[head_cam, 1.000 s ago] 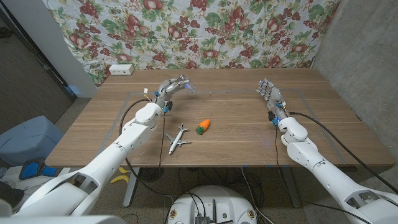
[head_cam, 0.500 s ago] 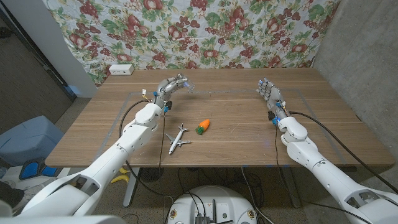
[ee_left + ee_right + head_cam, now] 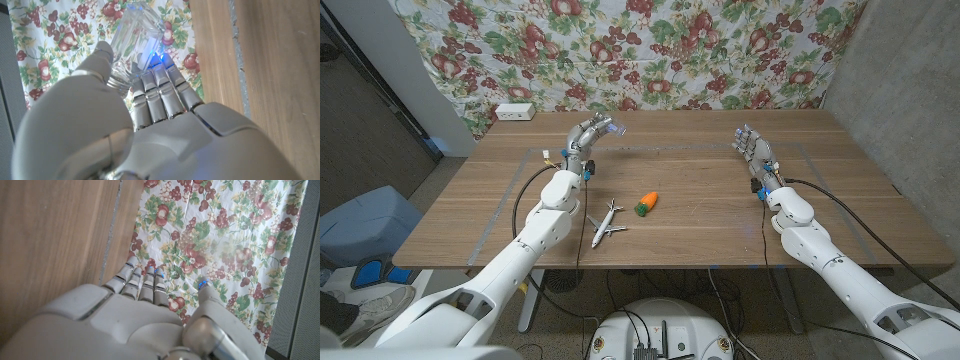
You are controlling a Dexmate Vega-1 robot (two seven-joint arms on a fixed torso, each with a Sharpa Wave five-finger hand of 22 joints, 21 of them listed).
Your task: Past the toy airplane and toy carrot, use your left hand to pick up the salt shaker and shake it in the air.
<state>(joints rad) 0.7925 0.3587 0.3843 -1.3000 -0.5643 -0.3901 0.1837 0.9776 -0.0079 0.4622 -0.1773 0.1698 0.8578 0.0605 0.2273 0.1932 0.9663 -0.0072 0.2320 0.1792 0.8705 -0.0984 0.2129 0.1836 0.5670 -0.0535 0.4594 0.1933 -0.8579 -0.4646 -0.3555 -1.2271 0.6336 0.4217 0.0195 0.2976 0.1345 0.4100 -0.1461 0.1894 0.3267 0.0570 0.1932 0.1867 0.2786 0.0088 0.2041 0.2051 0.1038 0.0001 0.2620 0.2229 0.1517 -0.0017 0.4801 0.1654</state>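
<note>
The salt shaker (image 3: 134,35) — clear glass — is held in the air above the far left part of the wooden table (image 3: 700,215), out past the toy airplane (image 3: 605,224) and the toy carrot (image 3: 646,203). In the left wrist view it sits between the thumb on one side and the curled fingers (image 3: 161,92) on the other, its body sticking out beyond the fingertips, with the floral cloth (image 3: 650,50) behind it. The left hand (image 3: 589,137) grips it, lifted clear of the tabletop. The airplane lies nearer the robot, the carrot just beside it towards the right — both apart from the hand. The right hand (image 3: 753,150) stands near the far right side of the table, fingers straight and apart, holding nothing. A white box (image 3: 515,112) sits at the far left edge.
</note>
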